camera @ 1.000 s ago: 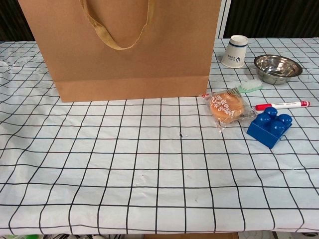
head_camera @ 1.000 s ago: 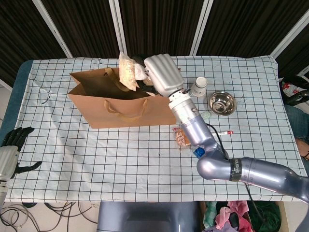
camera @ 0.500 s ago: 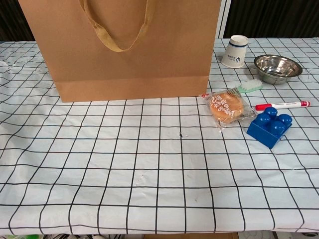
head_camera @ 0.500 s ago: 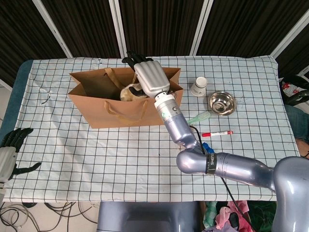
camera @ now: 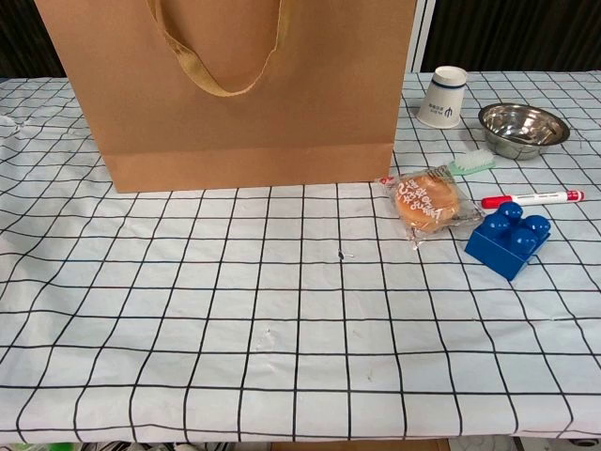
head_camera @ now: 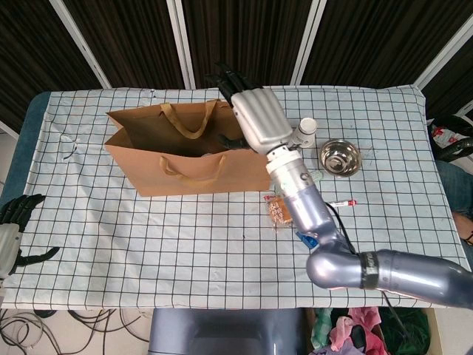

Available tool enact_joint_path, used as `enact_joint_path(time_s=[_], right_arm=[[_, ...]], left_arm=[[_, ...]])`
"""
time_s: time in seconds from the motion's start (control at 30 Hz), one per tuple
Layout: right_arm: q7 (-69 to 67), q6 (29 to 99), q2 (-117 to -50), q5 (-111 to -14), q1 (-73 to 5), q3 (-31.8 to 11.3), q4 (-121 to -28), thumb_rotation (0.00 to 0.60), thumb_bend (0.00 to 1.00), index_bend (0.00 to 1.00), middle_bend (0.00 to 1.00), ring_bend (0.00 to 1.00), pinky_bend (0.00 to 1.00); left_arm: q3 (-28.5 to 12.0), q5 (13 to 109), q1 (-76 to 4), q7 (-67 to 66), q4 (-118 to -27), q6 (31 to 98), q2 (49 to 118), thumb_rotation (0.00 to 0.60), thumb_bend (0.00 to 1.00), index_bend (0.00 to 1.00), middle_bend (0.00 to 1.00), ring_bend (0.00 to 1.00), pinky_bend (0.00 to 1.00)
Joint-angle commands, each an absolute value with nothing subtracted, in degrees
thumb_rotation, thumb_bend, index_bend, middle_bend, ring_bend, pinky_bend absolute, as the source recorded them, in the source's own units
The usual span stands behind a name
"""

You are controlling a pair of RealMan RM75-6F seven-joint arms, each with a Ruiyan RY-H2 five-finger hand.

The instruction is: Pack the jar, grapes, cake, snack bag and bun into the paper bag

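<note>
The brown paper bag (head_camera: pixel 185 168) stands open at the table's back left, and in the chest view its front wall (camera: pixel 235 94) fills the top. Its inside is dark and I cannot make out the contents. My right hand (head_camera: pixel 259 118) hovers over the bag's right end, fingers stretched out and apart, holding nothing. The wrapped bun (head_camera: pixel 278 211) lies on the cloth just right of the bag, below my right forearm; the chest view shows the bun (camera: pixel 429 200) clearly. My left hand (head_camera: pixel 15 222) hovers at the table's near left edge, fingers apart and empty.
A paper cup (camera: pixel 443 96), a steel bowl (camera: pixel 522 127), a green brush (camera: pixel 471 165), a red marker (camera: pixel 532 198) and a blue block (camera: pixel 508 240) sit right of the bag. The cup (head_camera: pixel 304 132) and bowl (head_camera: pixel 339 157) lie close to my right forearm.
My right hand carried the snack bag over the paper bag, then opened and let it fall inside. The snack bag is no longer visible.
</note>
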State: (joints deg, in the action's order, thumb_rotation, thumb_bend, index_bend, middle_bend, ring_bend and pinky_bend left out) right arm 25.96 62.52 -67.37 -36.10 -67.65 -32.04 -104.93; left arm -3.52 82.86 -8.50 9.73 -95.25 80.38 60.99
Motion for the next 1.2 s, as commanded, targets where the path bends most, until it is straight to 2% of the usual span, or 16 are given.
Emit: enact_joint_path(time_s=[0.03, 0.23, 0.5, 0.67, 0.8, 1.03, 1.2], right_arm=[[26.9, 67.5, -58.1, -41.5, -59.1, -28.8, -115.7, 0.6, 0.16, 0.13, 0.06, 0.12, 0.26], [24.8, 72.9, -50.0, -49.6, -47.6, -22.6, -125.0, 0.6, 0.16, 0.13, 0.06, 0.12, 0.27], [21.1, 72.6, -45.7, -56.4, -38.3, -14.8, -127.7, 0.6, 0.16, 0.13, 0.06, 0.12, 0.26], [22.1, 71.0, -49.7, -61.2, -35.1, -8.8, -125.7, 0.6, 0.16, 0.13, 0.06, 0.12, 0.26], [22.6, 67.8, -54.9, -60.8, -35.3, -6.5, -123.2, 0.6, 0.16, 0.13, 0.06, 0.12, 0.26], [25.9, 60.9, -65.9, -55.9, -39.4, -5.7, -115.1, 0.6, 0.16, 0.11, 0.06, 0.12, 0.21], [28.2, 59.2, -71.8, -53.7, -42.0, -6.5, -108.6, 0.6, 0.16, 0.12, 0.06, 0.11, 0.17]], left_arm=[[-3.4, 83.2, -8.5, 9.6, -95.4, 80.3, 61.0, 0.6, 0.13, 0.11, 0.09, 0.0, 0.02], [-3.2, 83.6, -8.4, 9.4, -95.6, 80.5, 60.9, 0.6, 0.13, 0.11, 0.09, 0.0, 0.02], [-3.1, 83.5, -8.6, 8.9, -95.6, 80.1, 61.1, 0.6, 0.13, 0.11, 0.09, 0.0, 0.02], [-3.2, 83.3, -8.6, 8.7, -95.7, 80.1, 61.3, 0.6, 0.13, 0.11, 0.09, 0.0, 0.02], [-3.3, 83.2, -8.5, 8.6, -95.7, 80.1, 61.3, 0.6, 0.13, 0.11, 0.09, 0.0, 0.02], [-3.3, 83.1, -8.7, 8.8, -95.5, 79.8, 61.2, 0.6, 0.13, 0.11, 0.09, 0.0, 0.02], [-3.3, 83.1, -8.7, 8.9, -95.4, 79.7, 61.2, 0.6, 0.13, 0.11, 0.09, 0.0, 0.02]])
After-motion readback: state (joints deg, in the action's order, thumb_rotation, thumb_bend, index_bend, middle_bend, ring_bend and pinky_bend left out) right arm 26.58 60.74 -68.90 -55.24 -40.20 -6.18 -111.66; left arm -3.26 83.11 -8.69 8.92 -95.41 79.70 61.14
